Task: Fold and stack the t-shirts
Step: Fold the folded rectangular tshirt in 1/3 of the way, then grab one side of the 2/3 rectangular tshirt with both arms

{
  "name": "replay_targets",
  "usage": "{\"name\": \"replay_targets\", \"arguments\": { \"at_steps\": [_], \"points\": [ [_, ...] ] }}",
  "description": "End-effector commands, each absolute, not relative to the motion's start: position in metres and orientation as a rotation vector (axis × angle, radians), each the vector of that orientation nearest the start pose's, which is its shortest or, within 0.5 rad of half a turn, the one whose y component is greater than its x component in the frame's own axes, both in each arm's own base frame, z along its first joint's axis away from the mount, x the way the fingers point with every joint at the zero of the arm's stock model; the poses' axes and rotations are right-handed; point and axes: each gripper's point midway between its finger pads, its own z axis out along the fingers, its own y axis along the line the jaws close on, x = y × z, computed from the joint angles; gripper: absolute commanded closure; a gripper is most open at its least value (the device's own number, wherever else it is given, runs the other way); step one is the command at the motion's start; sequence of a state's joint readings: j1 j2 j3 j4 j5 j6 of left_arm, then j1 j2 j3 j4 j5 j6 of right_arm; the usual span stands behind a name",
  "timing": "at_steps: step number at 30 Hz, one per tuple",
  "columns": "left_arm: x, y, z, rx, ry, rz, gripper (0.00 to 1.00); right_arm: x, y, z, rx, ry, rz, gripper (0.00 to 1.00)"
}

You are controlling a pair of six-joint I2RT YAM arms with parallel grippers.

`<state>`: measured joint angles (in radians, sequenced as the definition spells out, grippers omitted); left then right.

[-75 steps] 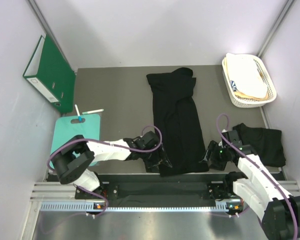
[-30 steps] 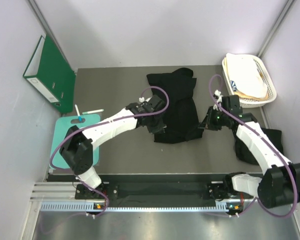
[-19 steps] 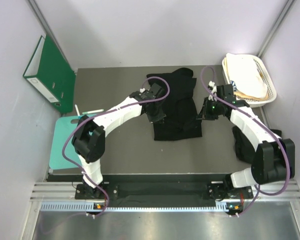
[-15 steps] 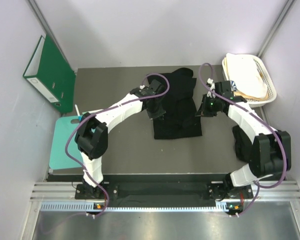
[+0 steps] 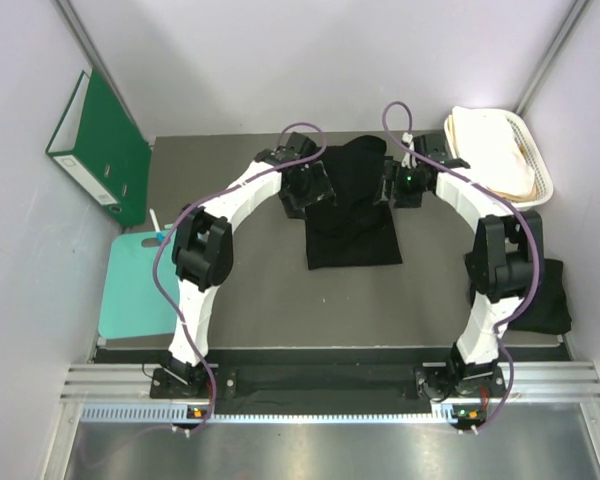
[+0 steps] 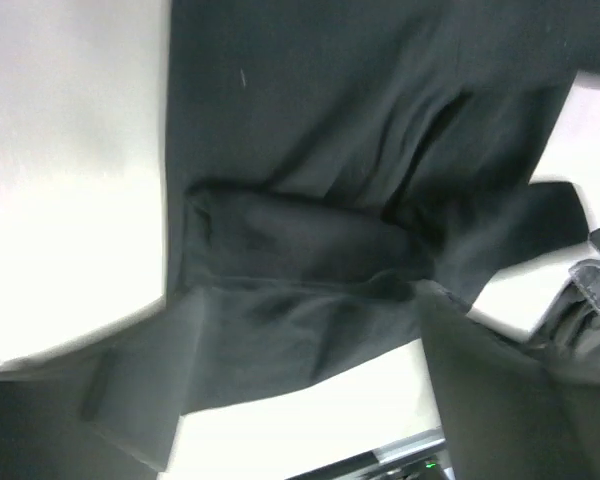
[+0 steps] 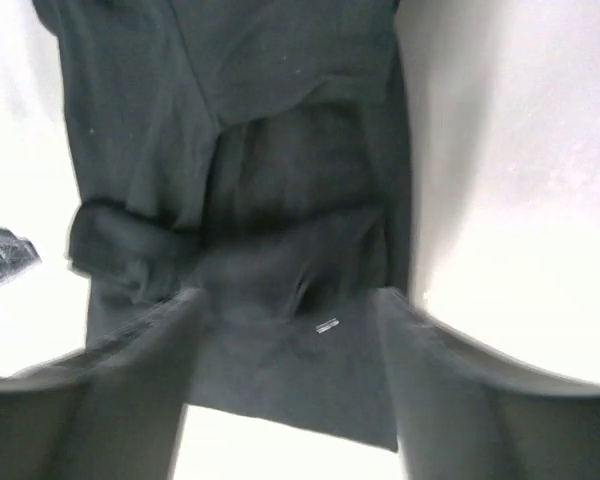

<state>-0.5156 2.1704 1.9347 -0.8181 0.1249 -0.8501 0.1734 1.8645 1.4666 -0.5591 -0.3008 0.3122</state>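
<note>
A black t-shirt (image 5: 352, 225) lies folded over on itself in the middle back of the table. It fills the left wrist view (image 6: 310, 240) and the right wrist view (image 7: 270, 200). My left gripper (image 5: 305, 187) is at the shirt's far left edge and my right gripper (image 5: 397, 186) is at its far right edge. In the wrist views the left gripper (image 6: 290, 385) and the right gripper (image 7: 290, 320) both have their jaws spread wide over the cloth. A second black t-shirt (image 5: 547, 300) lies at the right edge, partly behind the right arm.
A white basket (image 5: 536, 170) with cream cloth stands at the back right. A green binder (image 5: 95, 150) leans on the left wall. A teal mat (image 5: 135, 290) lies at the front left. A metal rail (image 5: 320, 405) runs along the near edge.
Both grippers moved from the shirt's near hem toward the far end of the table, carrying the hem with them. The long shirt now lies folded in half.
</note>
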Motion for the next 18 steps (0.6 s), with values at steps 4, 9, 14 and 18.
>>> {"name": "replay_targets", "arguments": {
  "at_steps": [4,9,14,18],
  "points": [
    [0.444,-0.285,0.148,-0.379,2.621,-0.626,0.01,0.47,0.111,0.18,0.182,2.215,0.526,0.0],
    [0.408,-0.266,0.145,-0.381,2.63,-0.62,0.01,0.422,0.092,0.179,0.21,2.233,0.455,0.0],
    [0.354,-0.256,0.104,-0.422,2.721,-0.629,0.01,0.372,0.091,0.137,0.251,2.377,0.489,0.01],
    [0.337,-0.264,0.09,-0.471,2.701,-0.729,0.06,0.337,0.096,0.089,0.295,2.497,0.547,0.1]
  ]
}}
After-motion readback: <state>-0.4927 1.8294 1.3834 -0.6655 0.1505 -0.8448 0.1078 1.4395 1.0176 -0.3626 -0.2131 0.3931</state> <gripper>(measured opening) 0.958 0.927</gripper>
